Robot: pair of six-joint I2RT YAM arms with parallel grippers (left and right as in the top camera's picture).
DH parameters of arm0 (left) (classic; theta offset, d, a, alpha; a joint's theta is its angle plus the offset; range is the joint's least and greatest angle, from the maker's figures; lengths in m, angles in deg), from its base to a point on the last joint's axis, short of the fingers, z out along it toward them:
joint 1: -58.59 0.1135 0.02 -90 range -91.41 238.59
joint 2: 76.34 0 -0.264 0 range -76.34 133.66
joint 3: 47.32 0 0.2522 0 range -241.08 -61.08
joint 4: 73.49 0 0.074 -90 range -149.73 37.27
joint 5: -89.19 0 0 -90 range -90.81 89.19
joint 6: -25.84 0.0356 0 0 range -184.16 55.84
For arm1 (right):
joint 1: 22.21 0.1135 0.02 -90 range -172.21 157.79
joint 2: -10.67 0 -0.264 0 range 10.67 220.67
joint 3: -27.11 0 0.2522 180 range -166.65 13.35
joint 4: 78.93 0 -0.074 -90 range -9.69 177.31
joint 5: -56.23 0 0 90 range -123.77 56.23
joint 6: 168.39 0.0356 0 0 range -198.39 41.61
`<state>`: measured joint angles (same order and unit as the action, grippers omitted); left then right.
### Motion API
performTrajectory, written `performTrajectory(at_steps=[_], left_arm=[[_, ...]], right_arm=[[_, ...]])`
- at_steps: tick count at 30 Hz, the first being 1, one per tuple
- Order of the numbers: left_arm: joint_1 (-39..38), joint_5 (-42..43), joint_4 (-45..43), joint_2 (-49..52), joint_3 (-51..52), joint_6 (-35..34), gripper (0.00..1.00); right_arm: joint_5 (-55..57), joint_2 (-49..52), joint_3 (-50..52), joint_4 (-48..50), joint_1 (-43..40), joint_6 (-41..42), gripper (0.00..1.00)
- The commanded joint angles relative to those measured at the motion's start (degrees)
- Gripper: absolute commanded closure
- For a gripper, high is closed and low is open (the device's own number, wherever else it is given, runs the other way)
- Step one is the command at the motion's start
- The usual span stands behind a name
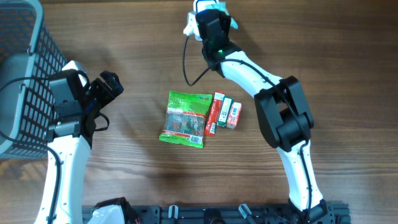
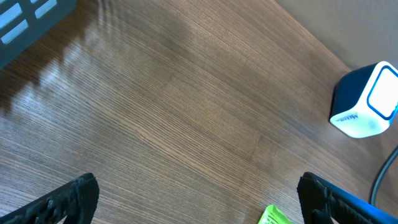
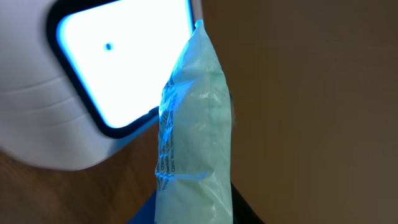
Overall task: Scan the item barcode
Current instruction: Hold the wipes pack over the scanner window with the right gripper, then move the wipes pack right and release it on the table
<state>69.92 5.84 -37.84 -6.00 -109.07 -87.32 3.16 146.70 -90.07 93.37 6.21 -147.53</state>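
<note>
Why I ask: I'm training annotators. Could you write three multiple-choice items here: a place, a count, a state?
1. Where is the pale packet? A flat on the table; B before the scanner's lit window; C in the left gripper.
2. How many small boxes lie beside the green packet? A one; B two; C three.
3. The left gripper is: A open and empty; B shut on a box; C shut on the green packet.
Key: 1 B, the right wrist view shows it upright before the glowing window; 2 C, three lie in a row in the overhead view; 3 A, its fingers stand wide apart over bare wood.
</note>
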Motion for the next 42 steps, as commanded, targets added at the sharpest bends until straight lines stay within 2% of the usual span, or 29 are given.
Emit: performTrajectory(at_steps=[1, 7, 11, 17, 19, 23, 29, 30, 31, 32, 33, 34, 42], left_arm=[[0.2, -0.8, -0.2, 0.3, -0.4, 0.9, 0.00], [0.2, -0.8, -0.2, 0.3, -0.4, 0.9, 0.00], [0.2, -0.8, -0.2, 0.3, -0.4, 0.9, 0.00], [0.2, -0.8, -0.2, 0.3, -0.4, 0.9, 0.00], [0.2, -0.8, -0.2, 0.3, -0.4, 0.9, 0.00], [0.2, -0.8, -0.2, 0.3, -0.4, 0.9, 0.00], [0.2, -0.8, -0.2, 0.3, -0.4, 0.9, 0.00], [0.2, -0.8, -0.2, 0.3, -0.4, 0.9, 0.00], [0.2, -0.8, -0.2, 0.3, -0.4, 0.9, 0.00], [0.2, -0.8, -0.2, 0.3, -0.4, 0.9, 0.00], [0.2, -0.8, -0.2, 0.3, -0.4, 0.9, 0.00], [0.2, -0.8, -0.2, 0.3, -0.4, 0.9, 0.00], [0.2, -0.8, -0.2, 0.3, -0.4, 0.9, 0.00]], right_arm=[[0.9, -3.4, -0.8, -1.6, 0.0, 10.6, 0.96], [-7.4, -17.1, -0.8, -19.3, -1.4, 27.5, 0.96], [-10.2, -27.0, -0.8, -37.7, -4.3, 37.9, 0.96], [-24.5, -32.7, -0.7, -66.0, -16.1, 52.2, 0.96], [-26.4, -32.4, 0.7, -71.8, -21.0, 56.1, 0.96], [-32.2, -32.2, 8.5, -71.7, -30.1, 57.7, 0.96], [-36.0, -32.1, 22.7, -60.5, -40.2, 59.2, 0.93], [-36.0, -32.1, 24.3, -58.3, -41.4, 60.3, 0.76], [-36.0, -32.1, 25.5, -56.5, -42.3, 60.7, 0.40], [-36.0, -32.1, 26.5, -55.4, -43.0, 60.7, 0.10], [-36.0, -32.1, 27.0, -55.0, -43.6, 60.5, 0.03], [-36.0, -32.1, 27.0, -54.9, -43.9, 60.5, 0.00], [-32.9, -37.3, 24.1, -57.5, -43.8, 64.5, 0.00]])
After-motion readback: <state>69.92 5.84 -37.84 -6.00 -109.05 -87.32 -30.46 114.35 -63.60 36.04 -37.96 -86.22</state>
